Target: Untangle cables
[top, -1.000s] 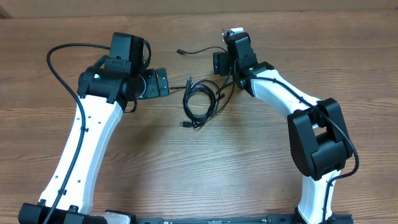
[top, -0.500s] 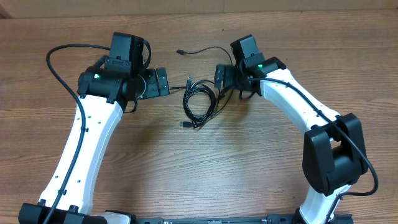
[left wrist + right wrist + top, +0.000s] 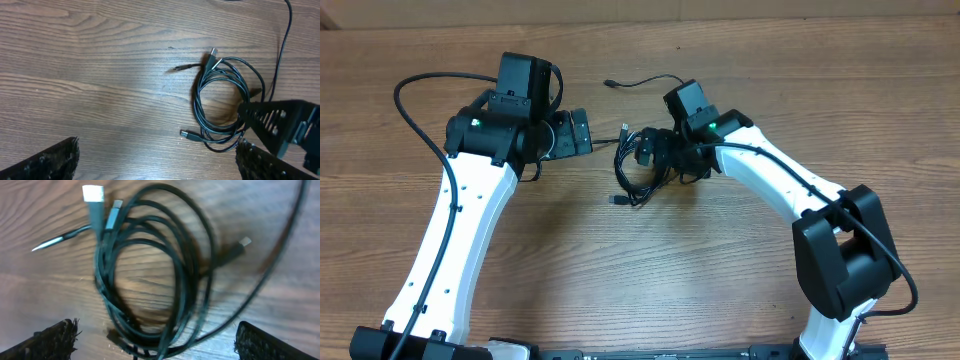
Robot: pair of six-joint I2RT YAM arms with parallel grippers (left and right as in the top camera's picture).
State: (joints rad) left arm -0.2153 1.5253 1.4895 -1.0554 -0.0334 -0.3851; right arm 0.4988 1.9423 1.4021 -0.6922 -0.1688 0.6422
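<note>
Over coiled cables (image 3: 101,280), hovering with right tool (image 3: 646,150) spread wide, empty; left tool (image 3: 578,132) released too. Risks pinching several loops together, tightening the tangle.

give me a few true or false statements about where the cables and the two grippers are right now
The cables lie as a coiled bundle on the wooden table. True.
The right gripper is shut tight on the bundle. False: its jaws stand open over the bundle, gripping nothing.
The left gripper is open and empty, beside the bundle. True.
Every strand lies inside the coil. False: one loose strand runs off toward the table's far edge.
</note>
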